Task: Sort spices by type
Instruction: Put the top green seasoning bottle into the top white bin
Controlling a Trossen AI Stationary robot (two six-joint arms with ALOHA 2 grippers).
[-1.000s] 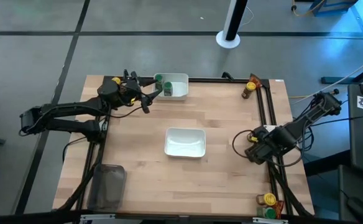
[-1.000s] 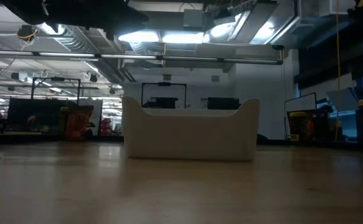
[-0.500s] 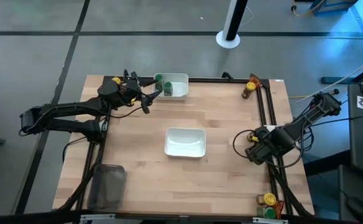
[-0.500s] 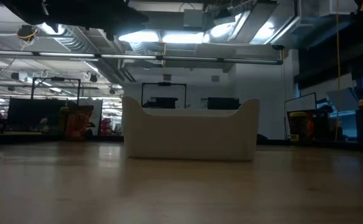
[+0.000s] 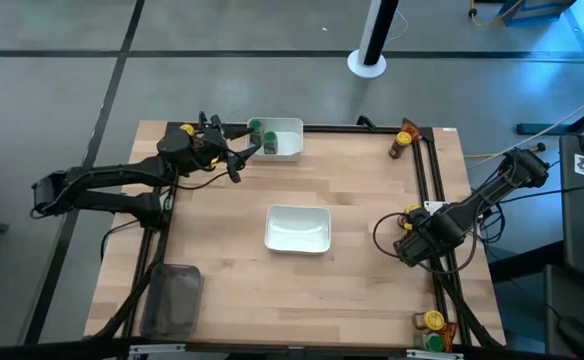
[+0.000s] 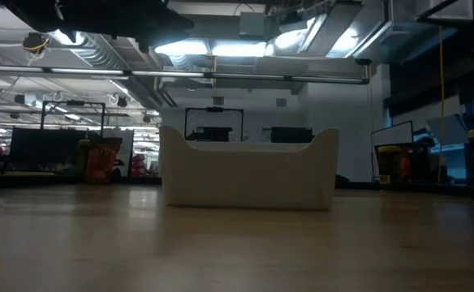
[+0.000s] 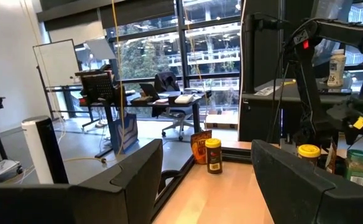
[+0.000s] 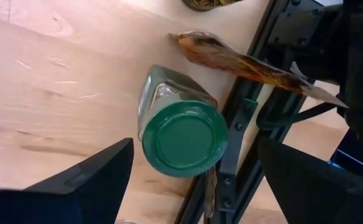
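We see the left gripper [image 5: 255,150] held at the far left part of the counter [image 5: 352,190], its jaws apart and empty, just beside the white bowl [image 5: 286,127] at the far edge. Two green-capped jars [image 5: 263,137] stand inside that bowl. A second white bowl [image 5: 297,229] sits near the counter's middle, and in the low view it [image 6: 249,169] fills the centre.

The right gripper [image 5: 409,246] hangs over the right edge, by the dark frame rail [image 5: 434,180], jaws apart and holding nothing. Its wrist view looks straight down on a green-capped jar [image 8: 181,134] standing on the wood beside the rail, with a brown-orange packet [image 8: 243,62] lying just beyond it.

At the far right corner we see a yellow-capped jar [image 5: 400,144] with a packet [image 5: 406,130] touching it; the left wrist view shows that jar [image 7: 213,155] too. At the near right corner stand another yellow-capped jar [image 5: 432,320] and another green-capped one [image 5: 433,341]. A clear grey tray [image 5: 171,300] rests at the near left corner.
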